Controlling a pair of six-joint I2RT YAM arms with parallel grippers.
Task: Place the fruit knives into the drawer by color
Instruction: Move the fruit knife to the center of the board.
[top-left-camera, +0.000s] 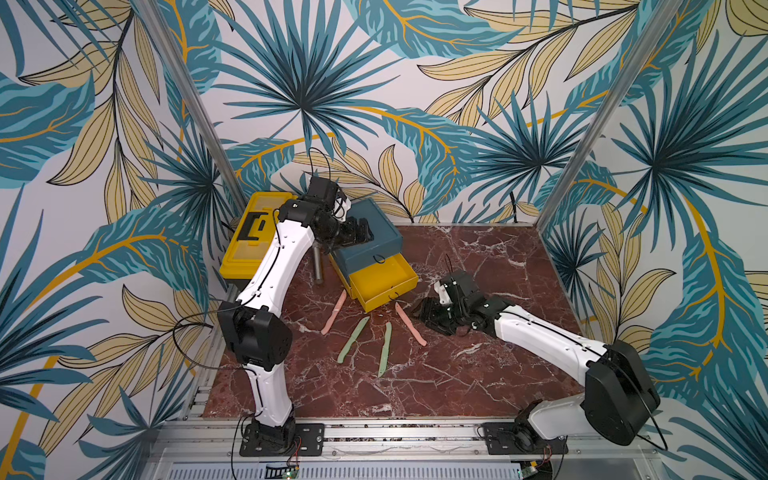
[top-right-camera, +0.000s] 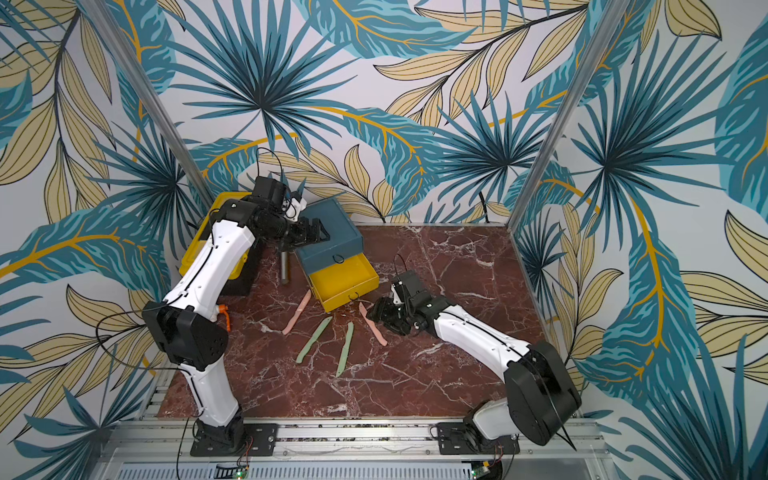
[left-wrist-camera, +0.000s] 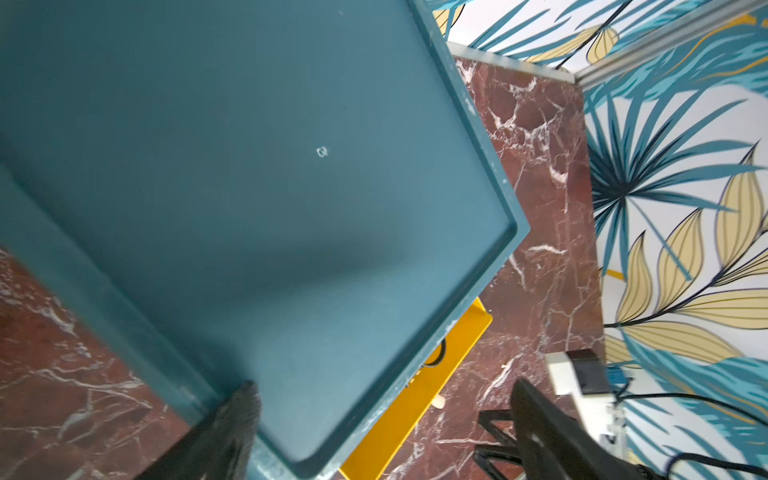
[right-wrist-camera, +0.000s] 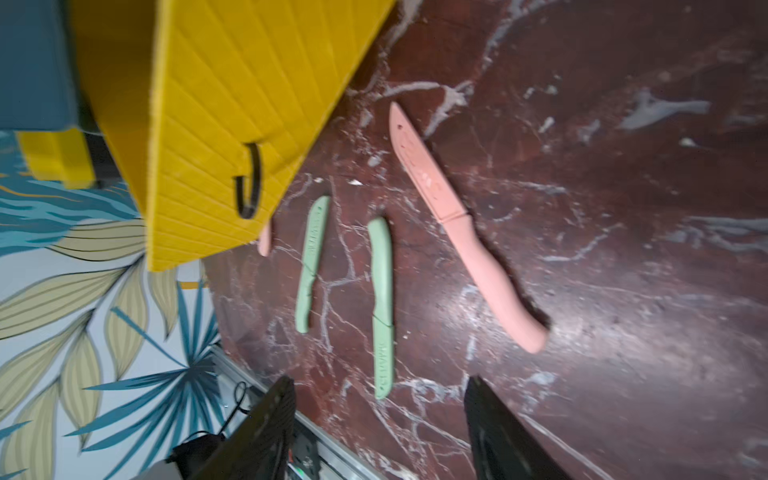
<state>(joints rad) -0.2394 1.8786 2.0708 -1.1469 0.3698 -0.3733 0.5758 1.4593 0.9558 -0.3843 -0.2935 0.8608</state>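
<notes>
Marble top (top-left-camera: 478, 291), pink knife (top-left-camera: 410, 324) just ahead of R gripper (top-left-camera: 422, 311), jaws apart

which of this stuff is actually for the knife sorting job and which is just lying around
For the job:
two pink knives
two green knives
drawer chest
its open yellow drawer

Just lying about:
yellow toolbox
grey metal cylinder

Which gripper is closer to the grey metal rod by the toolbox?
Left. The left gripper sits over the chest, beside the rod; the right gripper is to the right of the open yellow drawer, near a pink knife.
</notes>
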